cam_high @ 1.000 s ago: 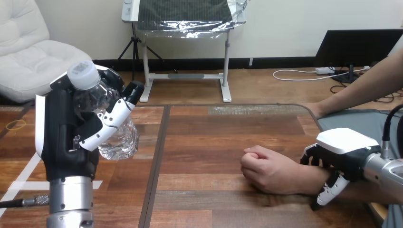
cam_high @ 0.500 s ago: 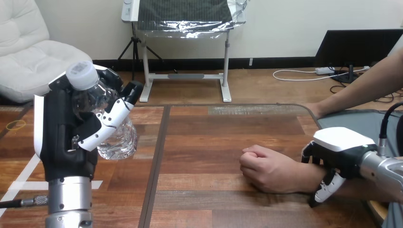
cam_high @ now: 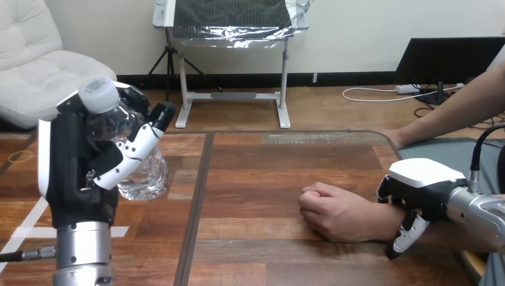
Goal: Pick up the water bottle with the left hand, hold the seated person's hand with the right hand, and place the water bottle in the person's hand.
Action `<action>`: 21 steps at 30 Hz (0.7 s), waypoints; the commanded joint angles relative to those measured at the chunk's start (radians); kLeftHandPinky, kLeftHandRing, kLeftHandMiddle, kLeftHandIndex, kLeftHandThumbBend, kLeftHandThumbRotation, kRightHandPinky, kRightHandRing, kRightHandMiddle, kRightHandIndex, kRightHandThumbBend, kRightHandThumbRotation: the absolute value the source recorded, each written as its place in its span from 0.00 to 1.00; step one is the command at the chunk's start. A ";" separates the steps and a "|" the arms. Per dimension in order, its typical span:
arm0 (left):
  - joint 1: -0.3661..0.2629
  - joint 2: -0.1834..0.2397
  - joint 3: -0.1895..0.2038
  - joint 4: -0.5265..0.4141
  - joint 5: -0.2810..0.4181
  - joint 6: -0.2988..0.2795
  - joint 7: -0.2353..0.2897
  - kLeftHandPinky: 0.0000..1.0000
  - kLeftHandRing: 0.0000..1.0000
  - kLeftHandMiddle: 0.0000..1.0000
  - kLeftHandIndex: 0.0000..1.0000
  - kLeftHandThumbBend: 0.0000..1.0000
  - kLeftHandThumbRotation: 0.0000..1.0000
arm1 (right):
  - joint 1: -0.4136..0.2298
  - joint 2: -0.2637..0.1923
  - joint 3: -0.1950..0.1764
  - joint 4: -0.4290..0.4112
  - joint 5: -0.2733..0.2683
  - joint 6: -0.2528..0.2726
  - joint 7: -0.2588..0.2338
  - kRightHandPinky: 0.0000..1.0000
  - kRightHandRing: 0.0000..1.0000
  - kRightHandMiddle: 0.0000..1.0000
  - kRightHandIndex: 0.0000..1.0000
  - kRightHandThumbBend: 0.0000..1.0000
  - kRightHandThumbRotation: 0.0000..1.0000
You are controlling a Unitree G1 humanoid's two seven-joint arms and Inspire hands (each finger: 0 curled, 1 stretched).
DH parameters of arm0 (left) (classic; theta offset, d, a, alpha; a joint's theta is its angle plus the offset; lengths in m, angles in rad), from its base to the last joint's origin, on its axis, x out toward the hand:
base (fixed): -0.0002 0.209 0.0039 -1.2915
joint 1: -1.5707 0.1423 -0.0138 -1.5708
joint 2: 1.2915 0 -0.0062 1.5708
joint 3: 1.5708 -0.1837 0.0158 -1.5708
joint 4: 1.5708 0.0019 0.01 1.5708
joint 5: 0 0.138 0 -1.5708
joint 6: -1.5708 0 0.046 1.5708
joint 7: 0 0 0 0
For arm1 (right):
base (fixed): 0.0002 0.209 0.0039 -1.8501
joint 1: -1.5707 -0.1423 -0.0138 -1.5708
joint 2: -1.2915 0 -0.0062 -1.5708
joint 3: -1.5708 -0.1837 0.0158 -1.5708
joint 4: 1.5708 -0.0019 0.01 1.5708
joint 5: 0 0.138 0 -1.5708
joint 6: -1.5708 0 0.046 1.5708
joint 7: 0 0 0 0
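Your left hand stays clamped round the water bottle and has carried it slightly further left, clear above the table. Your right hand has edged in on the person's wrist, fingers over it and thumb down the near side, closing round it. The person's hand is a fist on the table, well apart from the bottle, so the handover probably waits on it opening.
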 commanded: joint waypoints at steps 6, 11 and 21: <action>-0.050 0.003 0.007 -0.034 -0.012 -0.021 0.000 0.20 0.26 0.33 0.36 0.53 0.00 | 0.037 0.047 0.059 0.045 -0.016 0.026 0.030 0.18 0.26 0.36 0.41 0.84 0.16; -0.051 0.003 0.009 -0.029 -0.022 -0.022 -0.006 0.20 0.26 0.33 0.36 0.53 0.00 | 0.038 0.046 0.056 0.042 -0.009 0.028 0.040 0.20 0.29 0.38 0.43 0.84 0.16; -0.056 0.008 0.008 -0.018 -0.003 -0.028 -0.006 0.20 0.27 0.33 0.36 0.53 0.00 | 0.043 0.037 0.044 0.017 0.008 0.035 0.058 0.23 0.31 0.41 0.46 0.84 0.15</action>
